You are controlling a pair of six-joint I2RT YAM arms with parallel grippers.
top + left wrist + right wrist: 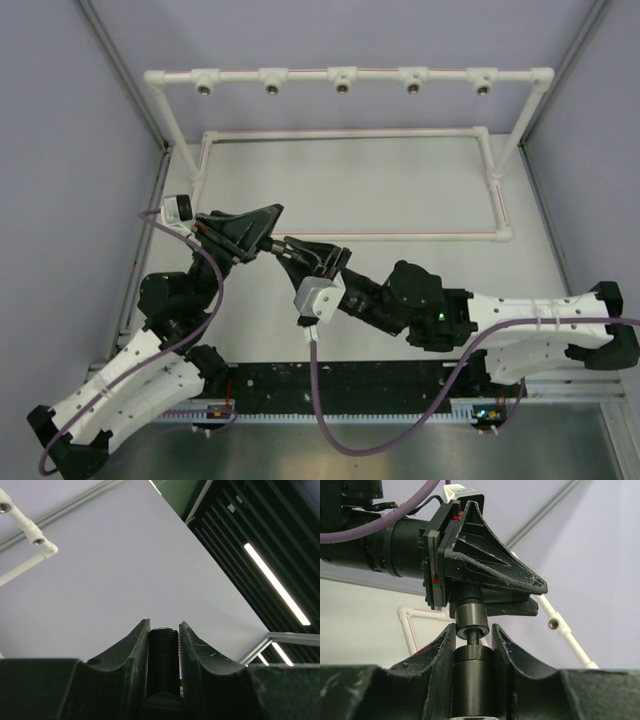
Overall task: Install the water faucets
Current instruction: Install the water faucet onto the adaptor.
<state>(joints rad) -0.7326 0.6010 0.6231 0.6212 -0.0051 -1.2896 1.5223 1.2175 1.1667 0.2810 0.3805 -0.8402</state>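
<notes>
Right gripper [473, 627]: jaws clenched on the stubby black cylinder [472, 680]. It has a smooth matte barrel, stands upright between the pads and fills the gap between them. A thinner neck rises from its top.

Left gripper [164, 622]: jaws clamped tight on the black threaded piece [164, 647]. This is a short round plug with fine ridges around its end, which stops just short of the fingertips. In the right wrist view it hangs under the left fingers as a glossy black barrel with a pale ring at the lower rim. It sits straight above the stubby cylinder on the same axis, and the neck bridges the two. Can't tell if they are threaded together or only touching.

Both water faucets are off the table [350, 190], held in the air where the two grippers meet tip to tip, left of centre. In the top view this is close to the front rail of the base rectangle of the white pipe frame [345, 75].

Purple cables [330, 420] loop from both wrists down to the near edge.

Farther back, the frame's top bar carries five metal-ringed sockets [342, 88], all in a row and well apart from the grippers. Lavender walls stand behind.
</notes>
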